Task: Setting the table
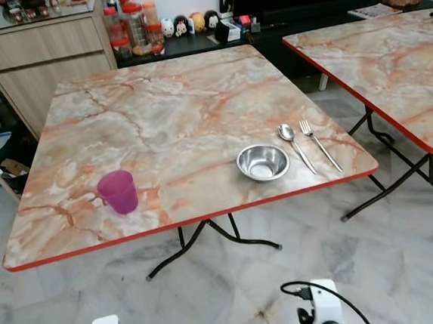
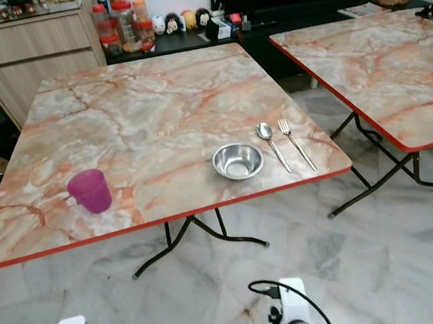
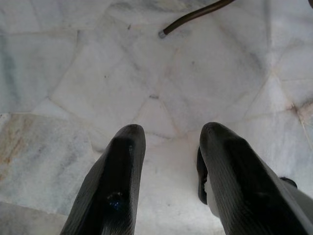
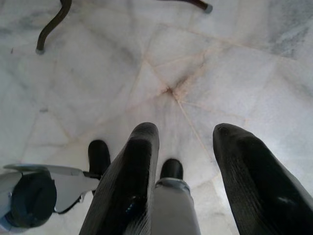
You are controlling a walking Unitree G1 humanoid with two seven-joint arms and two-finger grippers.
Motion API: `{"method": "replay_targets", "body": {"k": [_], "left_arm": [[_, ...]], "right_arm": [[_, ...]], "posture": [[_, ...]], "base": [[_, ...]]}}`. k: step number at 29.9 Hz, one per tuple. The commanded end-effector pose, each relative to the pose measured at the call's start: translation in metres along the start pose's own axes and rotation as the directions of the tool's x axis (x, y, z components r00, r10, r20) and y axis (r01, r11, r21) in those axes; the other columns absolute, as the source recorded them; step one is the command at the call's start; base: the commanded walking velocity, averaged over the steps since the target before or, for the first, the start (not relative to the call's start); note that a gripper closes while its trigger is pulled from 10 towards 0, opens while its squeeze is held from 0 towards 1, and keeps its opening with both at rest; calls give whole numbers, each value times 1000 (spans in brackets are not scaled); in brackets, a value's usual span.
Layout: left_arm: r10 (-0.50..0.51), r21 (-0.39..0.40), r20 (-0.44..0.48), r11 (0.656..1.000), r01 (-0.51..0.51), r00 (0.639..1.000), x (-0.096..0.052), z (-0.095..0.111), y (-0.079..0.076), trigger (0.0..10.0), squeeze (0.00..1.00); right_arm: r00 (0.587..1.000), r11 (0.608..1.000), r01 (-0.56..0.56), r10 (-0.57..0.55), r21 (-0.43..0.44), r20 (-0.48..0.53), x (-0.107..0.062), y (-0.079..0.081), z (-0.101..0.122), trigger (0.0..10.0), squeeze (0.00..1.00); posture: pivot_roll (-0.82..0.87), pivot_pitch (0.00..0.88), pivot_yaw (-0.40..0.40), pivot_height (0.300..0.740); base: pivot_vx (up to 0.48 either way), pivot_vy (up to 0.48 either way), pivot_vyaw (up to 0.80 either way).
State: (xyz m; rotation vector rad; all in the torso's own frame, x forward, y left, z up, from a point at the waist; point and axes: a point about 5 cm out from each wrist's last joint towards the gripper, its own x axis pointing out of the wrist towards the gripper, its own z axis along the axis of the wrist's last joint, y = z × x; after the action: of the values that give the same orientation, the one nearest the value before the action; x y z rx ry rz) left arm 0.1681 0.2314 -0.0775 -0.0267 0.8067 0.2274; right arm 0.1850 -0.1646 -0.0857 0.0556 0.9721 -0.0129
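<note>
Steel bowl (image 1: 263,162), spoon (image 1: 294,146) and fork (image 1: 319,145) crowd the table's (image 1: 167,113) near right corner, close to its red edge; purple cup (image 1: 118,192) sits near the near left corner. Left gripper (image 3: 168,169) and right gripper (image 4: 188,169) hang spread apart, empty, over marble floor (image 1: 377,262). Second table (image 1: 390,63) stands right across a gap.

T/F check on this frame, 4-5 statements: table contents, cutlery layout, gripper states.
1. The purple cup stands upright near the table's front left edge. True.
2. The steel bowl holds the spoon. False: the spoon lies on the table to the bowl's right.
3. The fork lies beside the spoon, on its right. True.
4. The left gripper is shut on the cup. False: it hangs open over the floor, holding nothing.
5. The right gripper is open. True.
</note>
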Motion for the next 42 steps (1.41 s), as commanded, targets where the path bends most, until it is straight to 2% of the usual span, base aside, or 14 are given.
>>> {"method": "replay_targets", "body": {"k": [1, 7, 11, 24, 27, 33, 42], "left_arm": [[11, -14, -4, 1000, -11, 1000, 0, -1, 1, 10000, 0], [15, -13, -11, 1000, -15, 1000, 0, -2, 1, 10000, 0], [16, -12, -15, 1000, -17, 1000, -1, -3, 1, 10000, 0], [6, -7, -25, 1000, -6, 1000, -1, -6, -3, 10000, 0], [-7, 5, -29, 1000, 8, 1000, -2, -7, -5, 10000, 0], [-32, -27, -2, 999, 32, 999, -2, -6, -10, 10000, 0], [-21, -18, -14, 1000, 21, 1000, -4, -12, -8, 10000, 0]], "right_arm": [[1000, 1000, 18, -18, -16, 10, 0, -4, 2, 10000, 0], [1000, 1000, 27, -27, -9, 6, 0, -5, 2, 10000, 0], [999, 999, 36, -36, 24, 8, -1, -8, 2, 10000, 0], [999, 999, 37, -37, 21, 5, -1, -9, 0, 10000, 0], [999, 999, 36, -36, 21, 3, -1, -9, 0, 10000, 0], [999, 999, 34, -34, 23, 6, -1, -10, 1, 10000, 0], [1000, 1000, 22, -22, 9, 9, 0, -7, 3, 10000, 0]], "posture": [[52, 0, 5, 732], [48, 0, 7, 732], [44, 0, 7, 732], [40, 0, 5, 732], [41, 0, 2, 732], [50, 0, -5, 732], [49, 0, -7, 732]], "base": [[0, 0, 494], [0, 0, 749], [285, 0, 0], [292, 0, 0], [0, 0, 0], [0, 0, 0], [0, -130, 0]]}}
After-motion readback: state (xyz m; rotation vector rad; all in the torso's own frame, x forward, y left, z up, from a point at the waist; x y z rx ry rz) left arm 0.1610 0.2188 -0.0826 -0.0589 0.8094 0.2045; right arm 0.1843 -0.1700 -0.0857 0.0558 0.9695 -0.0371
